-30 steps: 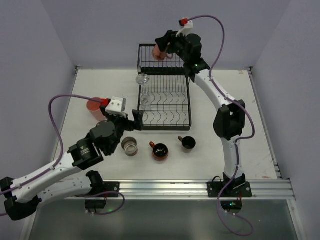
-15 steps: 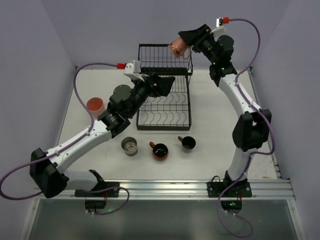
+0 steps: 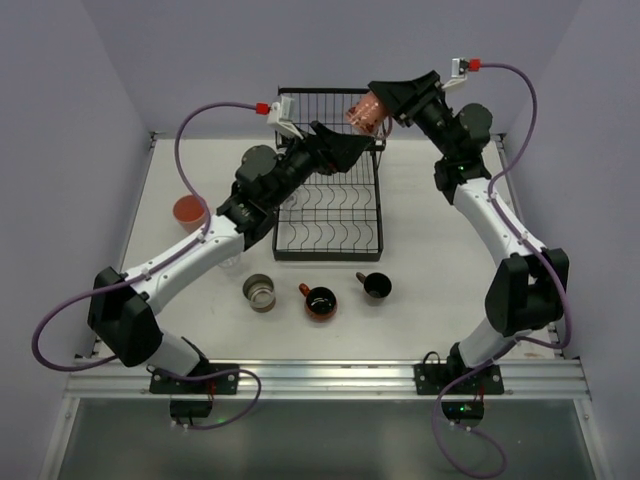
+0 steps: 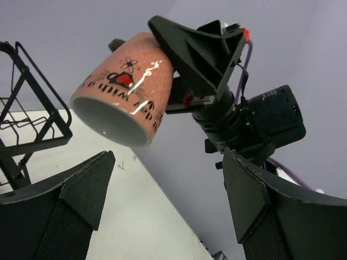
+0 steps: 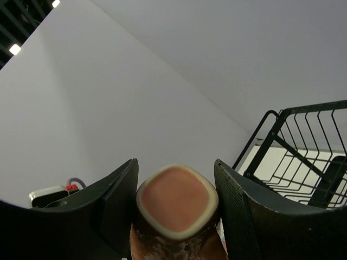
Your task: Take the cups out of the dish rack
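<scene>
My right claw [image 5: 176, 181] is pinching the pink mug [image 4: 122, 89] by its base end, both fingers pressed on its sides. The mug is up in the air, above the back raised tier of the dish rack [image 3: 327, 258], tilted, mouth down toward my other arm. My left claw [image 4: 165, 165] is spread wide, empty, just below and near the mug's mouth, not touching it.

On the tabletop [image 3: 440, 290]: salmon tumbler [image 3: 188, 211] at the left, white-and-brown cup [image 3: 259, 293], orange-red cup [image 3: 320, 301] and dark brown mug [image 3: 376, 287] in a row in front of the rack. So several cups look unloaded already.

Step in hand, my guess: passing the mug right to left, or carrying it clear of the rack; can't tell which.

If it's a pass:
- centre the left fingers on the mug body near the rim, away from the right fingers
- close the left claw fully before the right one lets go
- the glaze looks shiny, so slip risk; grip square on, not on the rim edge
- stay above the rack wires

Handle side not visible from here
</scene>
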